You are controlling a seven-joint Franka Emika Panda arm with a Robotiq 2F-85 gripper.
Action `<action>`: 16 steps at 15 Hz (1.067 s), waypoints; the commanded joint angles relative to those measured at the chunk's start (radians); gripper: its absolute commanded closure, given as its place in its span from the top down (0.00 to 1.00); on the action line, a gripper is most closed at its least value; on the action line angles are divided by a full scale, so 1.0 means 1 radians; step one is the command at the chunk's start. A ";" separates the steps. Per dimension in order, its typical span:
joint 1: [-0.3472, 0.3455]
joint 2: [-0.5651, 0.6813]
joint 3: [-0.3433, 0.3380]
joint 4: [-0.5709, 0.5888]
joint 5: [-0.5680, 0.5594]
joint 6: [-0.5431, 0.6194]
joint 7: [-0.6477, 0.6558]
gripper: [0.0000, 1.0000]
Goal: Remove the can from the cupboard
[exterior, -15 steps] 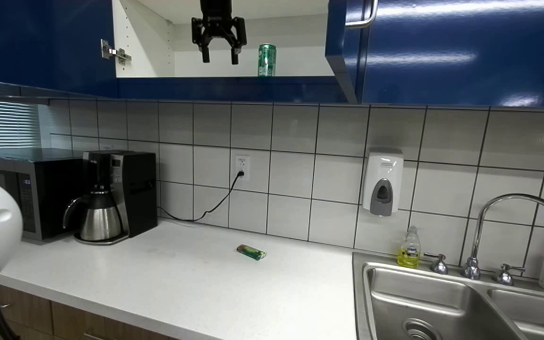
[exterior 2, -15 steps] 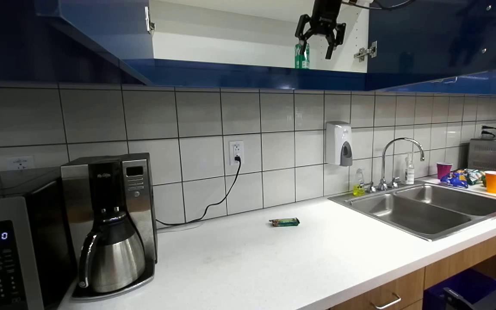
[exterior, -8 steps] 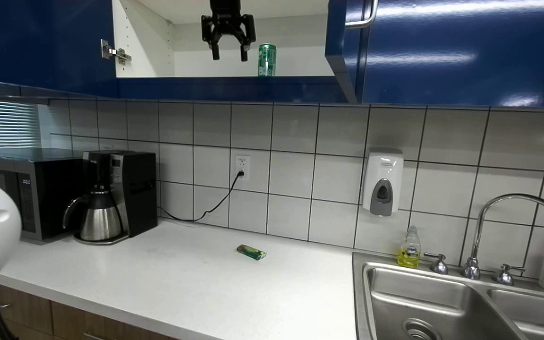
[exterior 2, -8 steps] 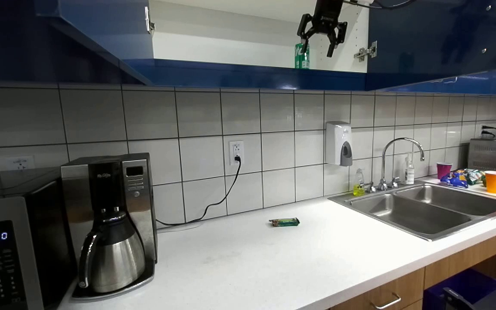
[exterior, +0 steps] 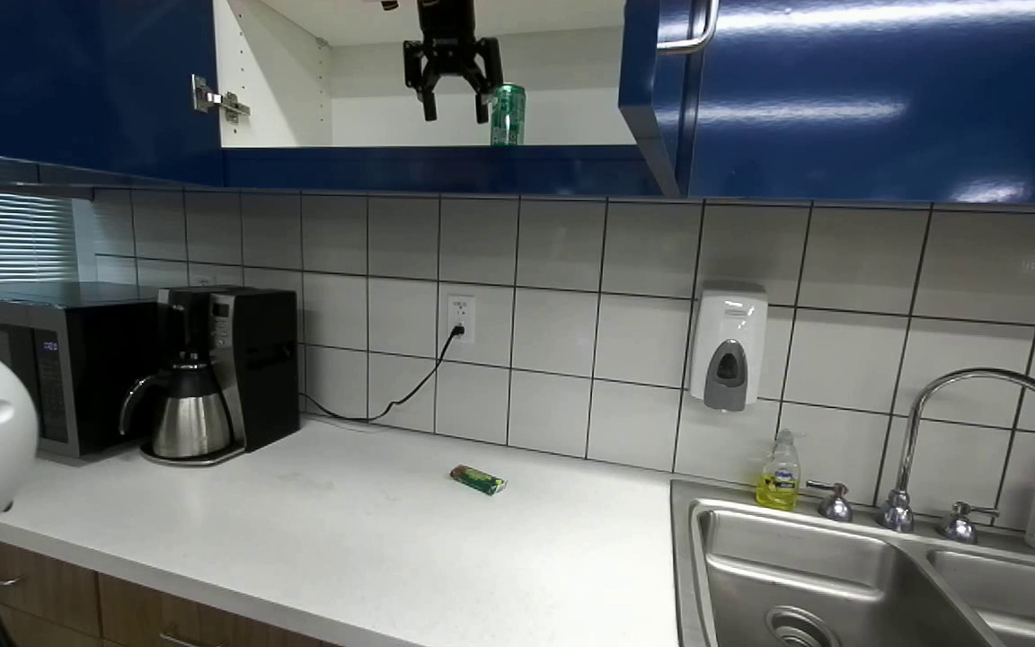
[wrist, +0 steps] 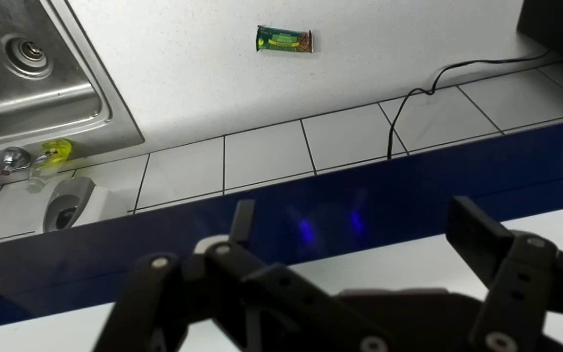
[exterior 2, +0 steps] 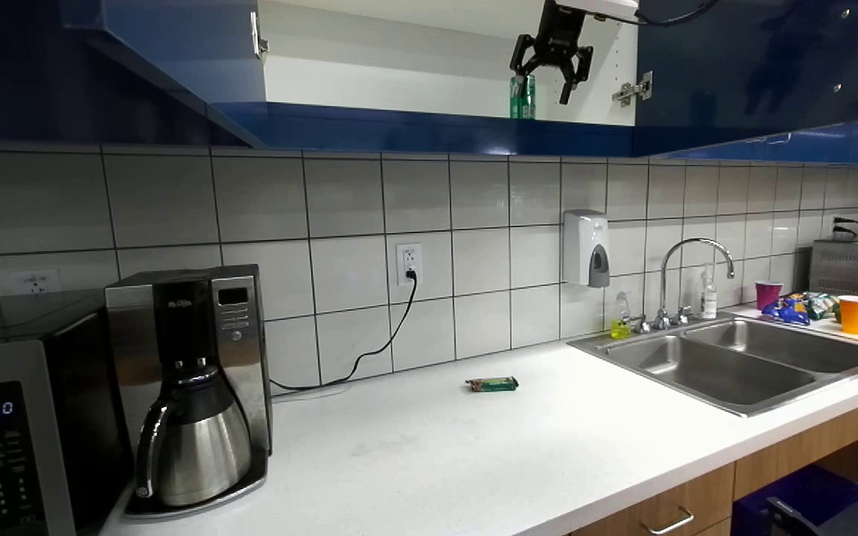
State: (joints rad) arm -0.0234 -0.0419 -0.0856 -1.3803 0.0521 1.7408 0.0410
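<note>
The gripper, jaws spread and holding nothing, has shifted sideways toward the can, which stands upright in the cupboard just beyond one jaw, outside the gap; whether they touch cannot be told. That brings a grasp nearer, though the gripper likely must go further across before closing.
</note>
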 commanded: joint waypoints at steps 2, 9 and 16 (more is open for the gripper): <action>-0.001 0.062 -0.004 0.083 -0.028 0.023 -0.002 1.00; 0.000 0.106 -0.006 0.141 -0.046 0.050 0.005 1.00; -0.001 0.163 -0.009 0.205 -0.037 0.062 0.004 1.00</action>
State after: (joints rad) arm -0.0234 0.0793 -0.0920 -1.2383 0.0297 1.8051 0.0410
